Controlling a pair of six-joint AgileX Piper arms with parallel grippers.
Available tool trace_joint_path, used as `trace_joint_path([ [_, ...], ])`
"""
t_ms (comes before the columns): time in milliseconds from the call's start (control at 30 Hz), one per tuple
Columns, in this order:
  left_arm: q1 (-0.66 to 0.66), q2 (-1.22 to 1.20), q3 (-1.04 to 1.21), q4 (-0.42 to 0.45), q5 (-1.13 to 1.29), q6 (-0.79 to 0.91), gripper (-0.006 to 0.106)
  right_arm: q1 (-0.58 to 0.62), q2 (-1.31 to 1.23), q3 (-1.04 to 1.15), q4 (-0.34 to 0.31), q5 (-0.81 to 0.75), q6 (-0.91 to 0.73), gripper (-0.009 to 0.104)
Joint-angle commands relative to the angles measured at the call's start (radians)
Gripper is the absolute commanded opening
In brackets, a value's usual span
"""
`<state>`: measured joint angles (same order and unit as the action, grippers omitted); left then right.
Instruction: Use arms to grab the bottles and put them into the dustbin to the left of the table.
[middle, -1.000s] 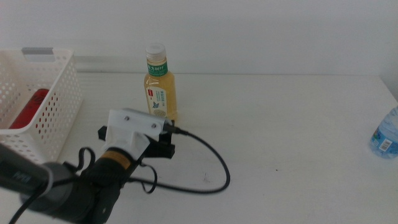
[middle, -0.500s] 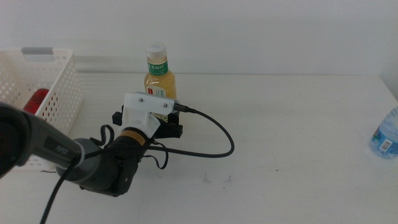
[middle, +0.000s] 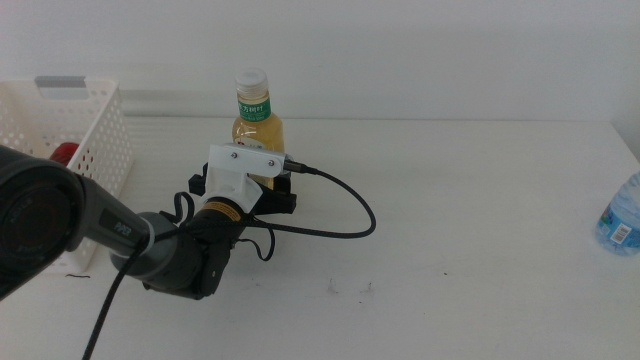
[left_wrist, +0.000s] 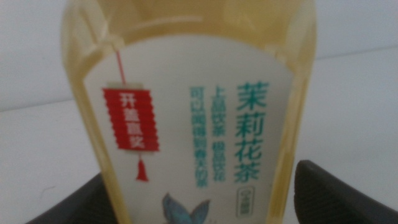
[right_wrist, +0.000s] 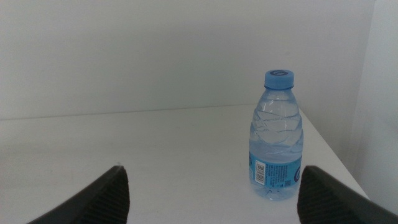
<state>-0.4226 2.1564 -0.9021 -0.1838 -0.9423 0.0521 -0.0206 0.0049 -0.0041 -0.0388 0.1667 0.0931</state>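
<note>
White housing on the left arm (middle: 245, 172) tilts forward toward the tea bottle (middle: 256, 125), its black cable looping off to the side across the table (middle: 470, 210). The left gripper (left_wrist: 199, 211) is at the bottle's lower body, jaws spread with one dark jaw on each side of it; in the left wrist view a gap shows between the bottle and at least one jaw, so it is released, not clamped. The bottle stands upright near the table's far edge, its lower half hidden behind the housing. The dustbin (middle: 95, 120) is cut off at the picture's left edge, and a red can (middle: 62, 152) inside it shows only as a sliver behind the arm. The water bottle (right_wrist: 276, 137) stands upright near the table's right edge, half cropped in the middle view. The right gripper (right_wrist: 211, 186) waits well short of it, jaws apart.
</note>
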Motion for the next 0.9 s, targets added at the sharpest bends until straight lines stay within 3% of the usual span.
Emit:
trace_joint_path([
  [0, 0.018, 0.0, -0.017, 0.048, 0.015, -0.005, 0.094, -0.007, -0.005, 0.004, -0.007, -0.01, -0.004, 0.088],
  [200, 0.072, 0.0, -0.068, 0.214, 0.08, -0.038, 0.094, -0.007, -0.005, 0.004, -0.007, -0.01, -0.004, 0.088],
  [633, 0.075, 0.061, -0.167, 0.221, 0.055, -0.052, 0.091, -0.007, -0.005, 0.004, -0.007, -0.01, -0.004, 0.088],
  [767, 0.075, 0.061, -0.167, 0.224, 0.049, -0.052, 0.071, -0.007, -0.005, 0.004, -0.007, -0.01, -0.004, 0.088],
  [867, 0.075, 0.054, -0.154, 0.261, 0.046, -0.052, 0.043, -0.007, -0.005, 0.004, -0.007, -0.01, -0.004, 0.088],
])
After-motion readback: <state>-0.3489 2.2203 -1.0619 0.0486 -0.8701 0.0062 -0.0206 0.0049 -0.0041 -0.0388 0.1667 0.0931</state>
